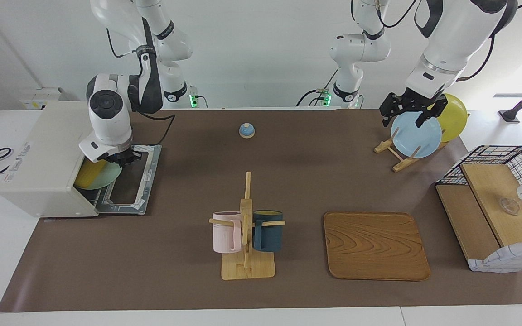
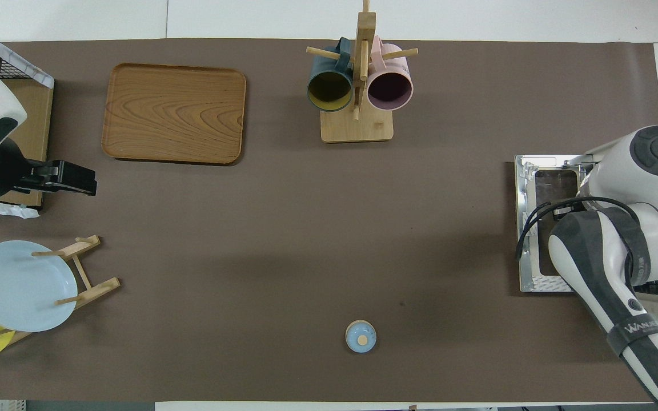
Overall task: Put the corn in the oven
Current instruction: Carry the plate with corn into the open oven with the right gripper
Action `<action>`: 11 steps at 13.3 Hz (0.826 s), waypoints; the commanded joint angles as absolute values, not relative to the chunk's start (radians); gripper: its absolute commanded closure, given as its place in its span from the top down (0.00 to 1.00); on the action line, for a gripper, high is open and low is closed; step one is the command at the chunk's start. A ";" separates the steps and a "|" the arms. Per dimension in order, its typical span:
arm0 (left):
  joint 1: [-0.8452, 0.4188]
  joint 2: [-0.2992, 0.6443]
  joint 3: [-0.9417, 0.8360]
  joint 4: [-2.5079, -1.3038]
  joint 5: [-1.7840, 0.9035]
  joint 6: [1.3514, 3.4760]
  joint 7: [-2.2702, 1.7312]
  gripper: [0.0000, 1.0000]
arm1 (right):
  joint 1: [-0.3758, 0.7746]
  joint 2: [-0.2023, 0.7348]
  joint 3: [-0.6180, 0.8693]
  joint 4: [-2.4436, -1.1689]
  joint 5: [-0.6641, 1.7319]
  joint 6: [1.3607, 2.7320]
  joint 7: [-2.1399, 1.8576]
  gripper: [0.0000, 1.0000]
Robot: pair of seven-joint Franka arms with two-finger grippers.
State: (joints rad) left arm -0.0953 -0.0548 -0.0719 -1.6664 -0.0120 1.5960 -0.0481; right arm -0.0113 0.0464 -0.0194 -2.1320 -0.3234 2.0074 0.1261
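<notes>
My right gripper (image 1: 120, 159) sits at the mouth of the oven (image 1: 45, 156), over the dropped door (image 1: 139, 179). Fingers pinched together on the rim of a pale green plate (image 1: 107, 177); the plate is the carrier, so I hold the edge, not the food.

The corn (image 1: 87, 175) lies on that plate, mostly inside the oven cavity, only its yellow end showing under the top edge. Plate about halfway in, its outer rim still out over the door hinge. It appears to rest on the wire rack (image 1: 100, 197), though I cannot be certain.

From overhead my own arm hides plate and corn; only the door's metal frame shows.

My left gripper (image 1: 409, 110) waits with its fingers apart high up between the wooden tray and the plate rack (image 1: 390, 149), well clear of this end.

Judgement: insertion nearly finished; release comes next, then door.
</notes>
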 commanded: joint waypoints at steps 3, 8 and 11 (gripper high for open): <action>-0.086 -0.060 -0.080 -1.669 0.006 1.597 -0.040 1.00 | -0.066 0.017 -0.005 -2.186 -0.278 2.061 0.043 0.09; -0.086 -0.060 -0.080 -1.669 0.005 1.595 -0.040 1.00 | -0.069 0.018 -0.005 -2.194 -0.264 2.077 0.031 0.20; -0.086 -0.060 -0.080 -1.669 0.005 1.595 -0.040 1.00 | -0.058 0.023 -0.005 -2.175 -0.247 2.072 0.031 0.20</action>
